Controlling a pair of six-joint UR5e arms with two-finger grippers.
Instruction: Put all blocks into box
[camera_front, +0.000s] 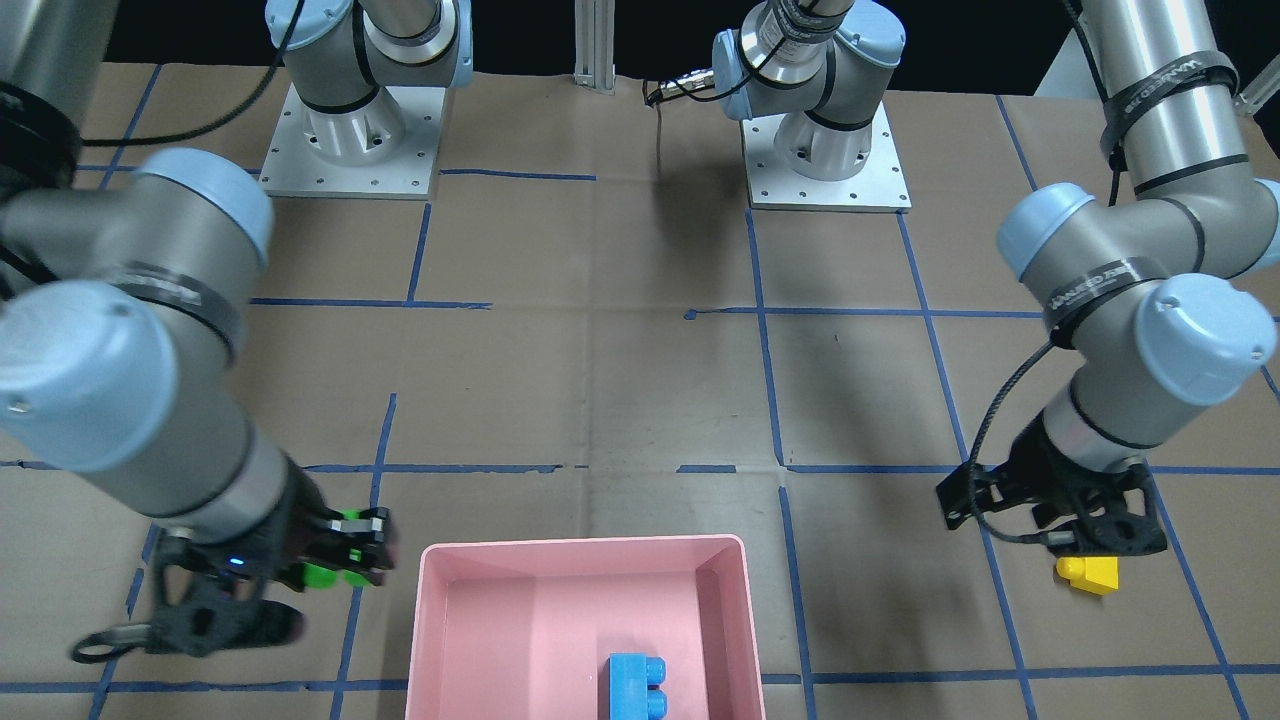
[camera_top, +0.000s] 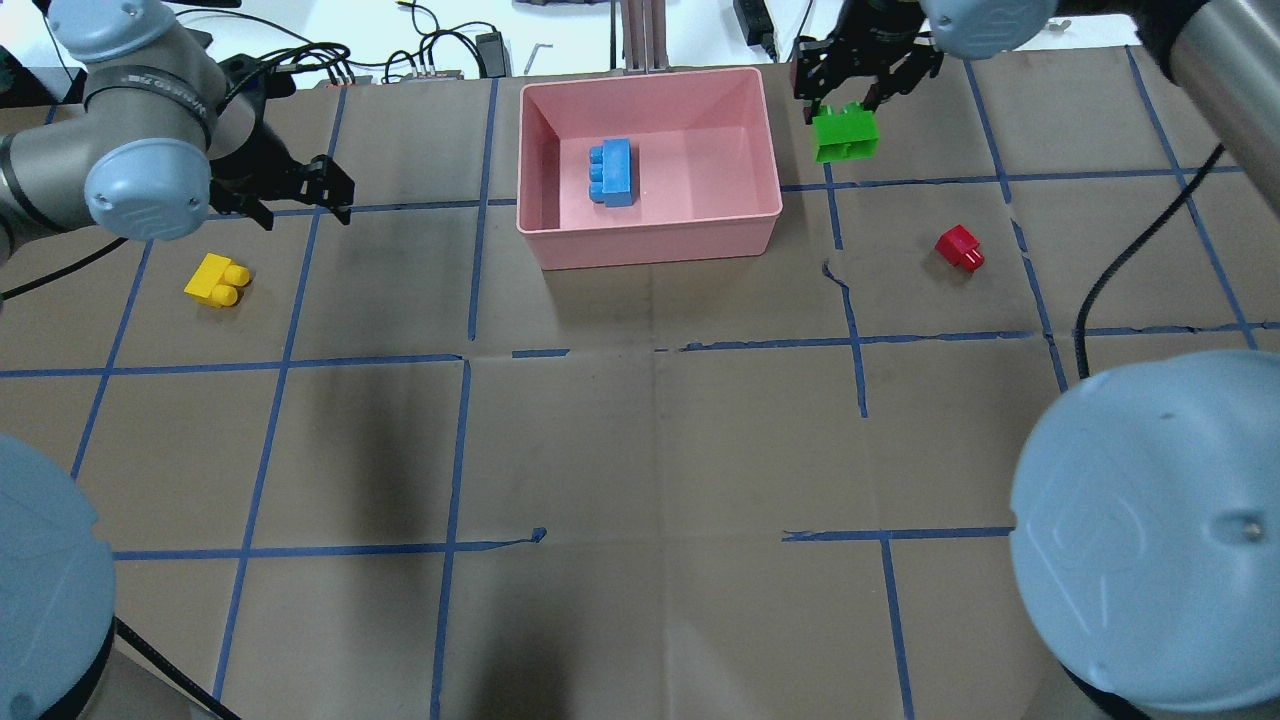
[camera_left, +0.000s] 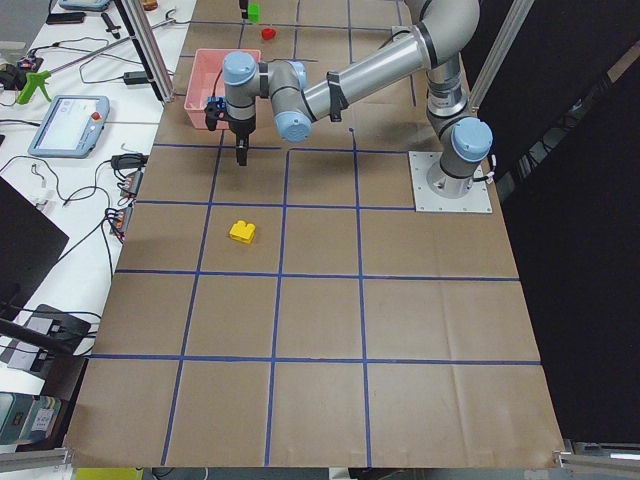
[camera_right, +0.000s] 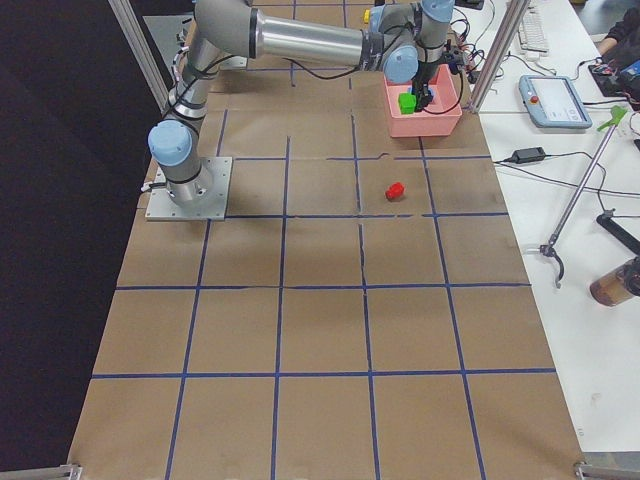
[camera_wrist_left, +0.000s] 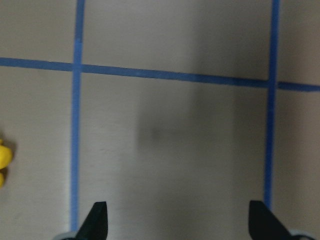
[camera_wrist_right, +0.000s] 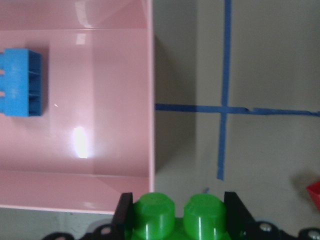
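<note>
Green block (camera_wrist_right: 174, 219) pinched in right gripper (camera_top: 848, 102); left gripper (camera_wrist_left: 178, 210) spread over blue-taped brown table (camera_top: 650, 450).

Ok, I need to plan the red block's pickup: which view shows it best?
The overhead exterior view: the red block lies in the open, whole and sharp. Exterior right and left show it tiny; the right wrist view catches only a corner; the rest miss it.
</note>
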